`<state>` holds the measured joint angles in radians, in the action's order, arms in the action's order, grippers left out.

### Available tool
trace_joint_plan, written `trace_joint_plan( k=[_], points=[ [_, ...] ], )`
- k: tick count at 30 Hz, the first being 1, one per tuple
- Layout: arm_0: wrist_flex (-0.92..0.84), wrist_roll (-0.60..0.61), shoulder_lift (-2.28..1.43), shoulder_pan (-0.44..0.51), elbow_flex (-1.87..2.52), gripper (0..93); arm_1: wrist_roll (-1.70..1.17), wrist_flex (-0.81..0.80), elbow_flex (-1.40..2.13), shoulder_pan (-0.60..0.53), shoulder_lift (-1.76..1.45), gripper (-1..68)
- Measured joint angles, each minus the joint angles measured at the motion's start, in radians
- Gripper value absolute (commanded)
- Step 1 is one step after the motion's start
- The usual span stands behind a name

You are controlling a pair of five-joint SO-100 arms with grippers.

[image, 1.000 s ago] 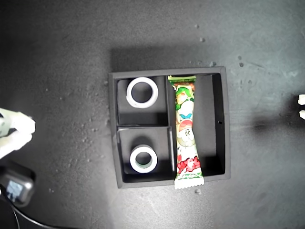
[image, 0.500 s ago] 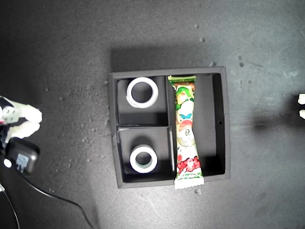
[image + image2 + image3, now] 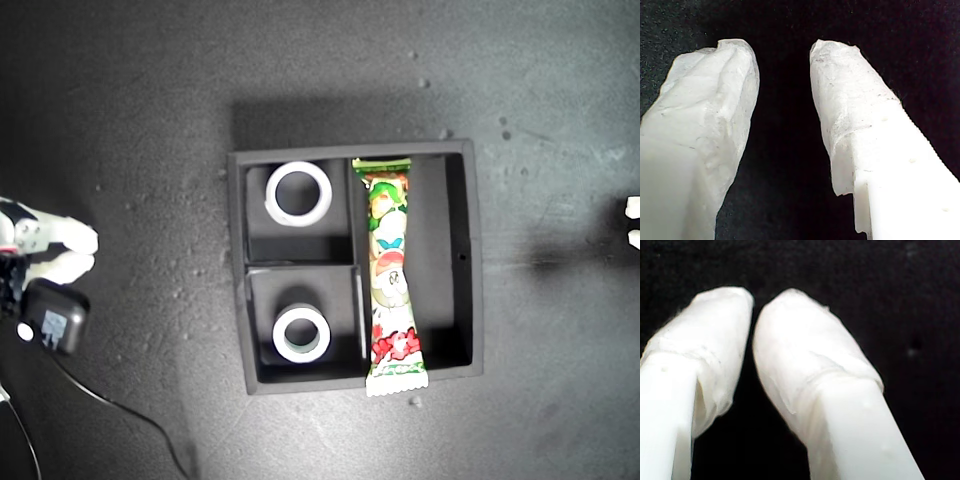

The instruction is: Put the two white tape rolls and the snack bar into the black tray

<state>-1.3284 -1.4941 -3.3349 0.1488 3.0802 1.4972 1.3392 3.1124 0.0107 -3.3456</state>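
Both arms (image 3: 35, 245) cut off at exterior view's side edges.

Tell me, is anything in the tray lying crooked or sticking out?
Yes, slightly. The snack bar lies in the long compartment of the black tray, but its lower crimped end rests over the tray's wall nearest the exterior view's bottom. Both white tape rolls sit flat in separate small compartments.

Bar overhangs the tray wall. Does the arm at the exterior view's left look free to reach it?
Probably, from above: only the tray's roll compartments lie between that arm and the snack bar.
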Motion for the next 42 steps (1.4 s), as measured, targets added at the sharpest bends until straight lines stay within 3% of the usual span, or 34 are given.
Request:
trace_joint_plan(
  k=[7,15,42],
  points=[
    [-0.026,-0.092,0.000,0.003,0.000,0.2,0.000,0.000,0.000,0.000,0.000,6.8],
    [-0.028,0.118,0.000,-0.003,0.000,0.2,0.000,0.000,0.000,0.011,0.000,6.8],
    [-0.028,0.135,0.000,-0.003,0.000,0.2,0.000,0.000,0.000,0.017,0.000,6.8]
  ],
)
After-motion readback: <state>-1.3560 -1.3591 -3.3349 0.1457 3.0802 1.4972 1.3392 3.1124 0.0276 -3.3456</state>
